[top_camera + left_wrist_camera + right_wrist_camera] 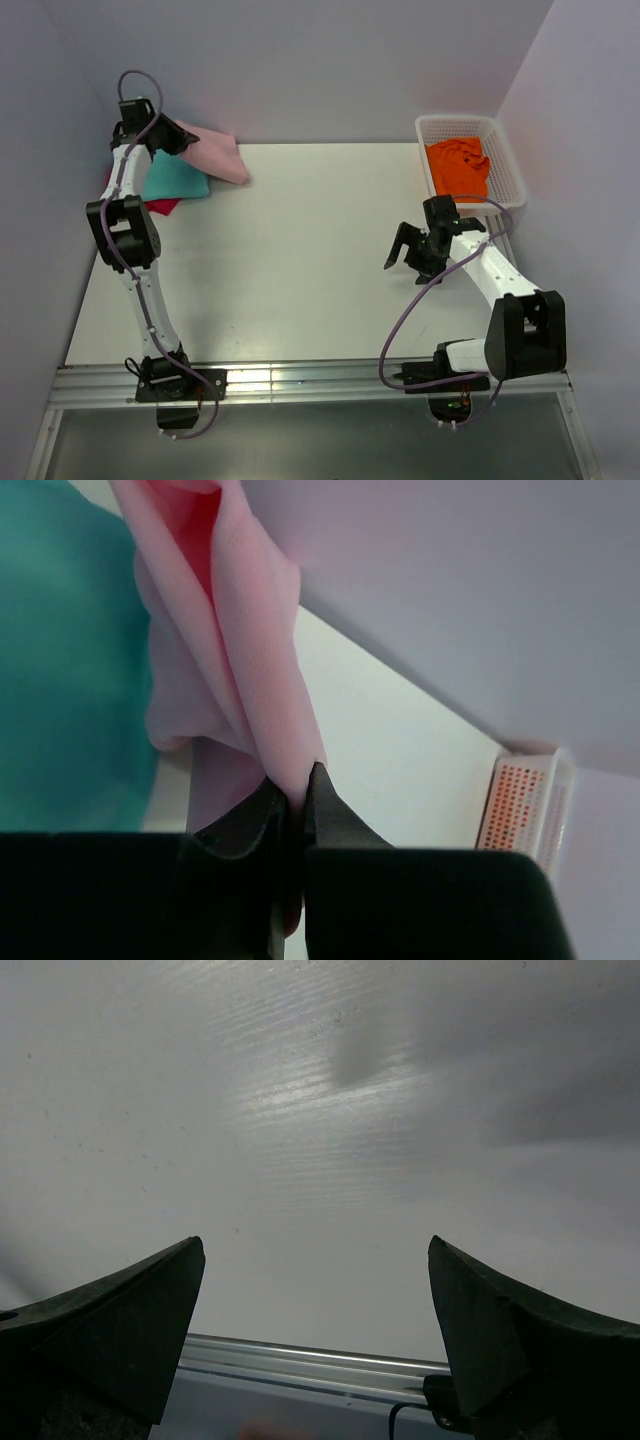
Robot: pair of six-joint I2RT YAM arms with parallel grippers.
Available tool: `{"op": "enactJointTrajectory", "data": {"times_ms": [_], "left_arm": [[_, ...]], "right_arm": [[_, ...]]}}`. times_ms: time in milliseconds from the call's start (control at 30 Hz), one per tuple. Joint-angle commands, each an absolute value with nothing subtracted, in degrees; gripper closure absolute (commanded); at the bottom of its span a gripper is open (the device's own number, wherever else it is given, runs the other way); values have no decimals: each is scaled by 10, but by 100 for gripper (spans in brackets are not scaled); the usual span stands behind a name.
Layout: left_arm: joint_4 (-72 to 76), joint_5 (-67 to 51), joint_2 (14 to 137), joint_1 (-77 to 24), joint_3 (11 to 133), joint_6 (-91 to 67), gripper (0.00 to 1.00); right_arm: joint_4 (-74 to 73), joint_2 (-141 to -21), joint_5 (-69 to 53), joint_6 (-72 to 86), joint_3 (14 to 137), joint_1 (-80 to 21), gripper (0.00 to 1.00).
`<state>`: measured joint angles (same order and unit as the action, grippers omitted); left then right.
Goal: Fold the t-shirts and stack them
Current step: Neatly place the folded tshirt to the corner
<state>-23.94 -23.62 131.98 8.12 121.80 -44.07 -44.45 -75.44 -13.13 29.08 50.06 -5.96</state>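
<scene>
Currently left end effector pinches pink t-shirt beside teal t-shirt; right end effector gapes, empty.

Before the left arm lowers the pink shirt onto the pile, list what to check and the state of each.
1. Left gripper shut on the pink t-shirt: ok, cloth is pinched between the fingertips.
2. Pink t-shirt folded flat: cannot tell, it hangs in loose folds from the grip.
3. Pile ready: ok, the teal t-shirt lies flat with the red t-shirt showing under its near edge.
4. Right gripper out of the way: ok, open and empty over bare table.
5. All shirts stacked: not ok, the orange t-shirt lies crumpled in the basket.
</scene>
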Motion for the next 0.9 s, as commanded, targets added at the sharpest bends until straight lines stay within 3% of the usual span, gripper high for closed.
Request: {"op": "enactJointTrajectory", "data": {"times_ms": [0,433,867], "left_arm": [[-180,-289,1289,112,1247,-469,96],[-138,-344,1242,208,1187,-479,97],[-222,-323,1230,250,1115,-382,94]], "right_arm": [[-431,-741,-134,291,504,-56,0],[-429,-756,-138,289,505,-58,0],[-425,-759,-141,294,503,-58,0]]}}
